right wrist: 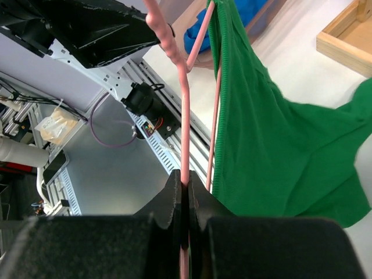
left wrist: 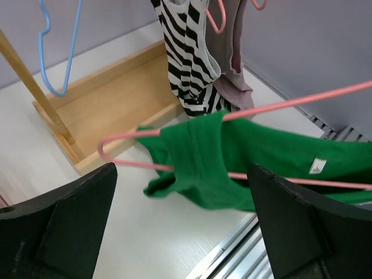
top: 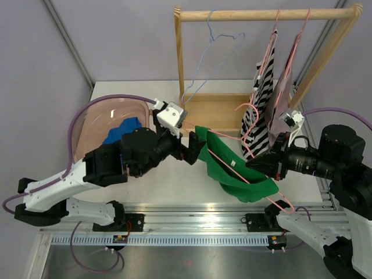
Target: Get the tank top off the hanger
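Note:
A green tank top (top: 244, 174) hangs on a pink wire hanger (top: 221, 158) held tilted over the table's near middle. My right gripper (top: 256, 165) is shut on one wire of the hanger (right wrist: 183, 116), and the tank top (right wrist: 273, 133) drapes to the left of that gripper. My left gripper (top: 195, 148) stands wide open at the garment's left end. In the left wrist view its gripper (left wrist: 181, 174) faces the tank top (left wrist: 244, 157), which is bunched on the hanger (left wrist: 122, 139) and touches neither black finger (left wrist: 75, 215).
A wooden rack (top: 261, 14) at the back carries a blue hanger (top: 203, 64), a striped top (top: 264, 99) and a mauve garment (top: 285, 87). Its base tray (top: 215, 110) lies behind the grippers. A pink bin (top: 96, 125) holding blue cloth (top: 122, 131) sits left. A metal rail (top: 186, 212) runs along the near edge.

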